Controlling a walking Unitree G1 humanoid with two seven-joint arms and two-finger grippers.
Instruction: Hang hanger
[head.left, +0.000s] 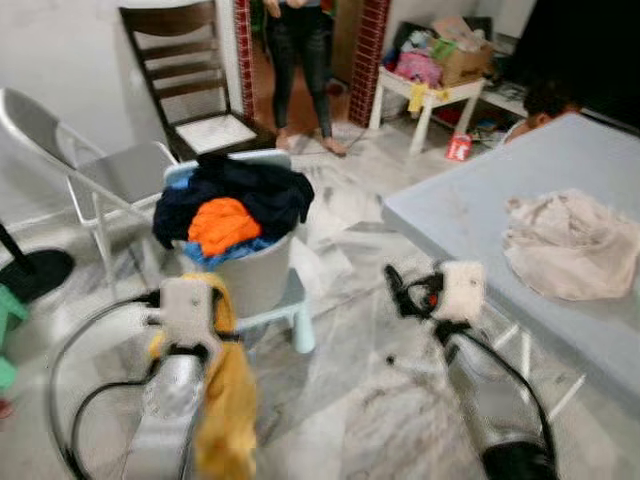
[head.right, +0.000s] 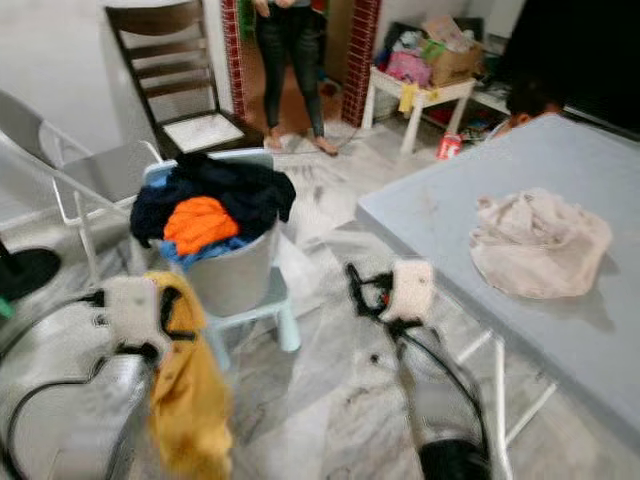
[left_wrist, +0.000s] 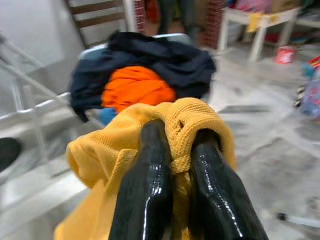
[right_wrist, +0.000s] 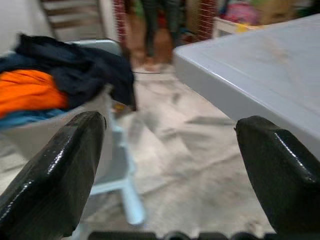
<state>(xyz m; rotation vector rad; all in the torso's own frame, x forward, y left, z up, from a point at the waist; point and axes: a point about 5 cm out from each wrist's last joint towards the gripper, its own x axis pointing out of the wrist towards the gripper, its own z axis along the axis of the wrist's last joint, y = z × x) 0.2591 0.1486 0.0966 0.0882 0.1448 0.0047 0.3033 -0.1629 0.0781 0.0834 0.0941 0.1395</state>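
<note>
Beside the laundry bucket (head.left: 255, 275), on its left as the robot looks, the left gripper (left_wrist: 181, 165) hangs low with its two black fingers (left_wrist: 150, 185) pressed together on a fold of one yellow garment (head.left: 228, 400). The cloth bunches up over the fingertips and drapes down along the silver arm toward the floor. No hanger can be made out; the yellow garment is the one thing held.

The bucket stands on one small pale blue stool (head.left: 290, 315) and is heaped with clothes: a dark navy piece (head.left: 250, 190) on top, one orange piece (head.left: 222, 225) below it, and a bit of blue cloth at the rim. Behind the bucket are two chairs, a grey folding chair (head.left: 110, 170) and a dark wooden chair (head.left: 190, 75), and a person's legs (head.left: 300, 70) stand in the doorway.

To the right of the bucket, the right gripper (right_wrist: 170, 165) hovers over the marble floor (head.left: 370, 390) with its fingers spread wide, pinching nothing. Further right, the grey worktop (head.left: 470, 215) carries one crumpled beige cloth (head.left: 570, 245).
</note>
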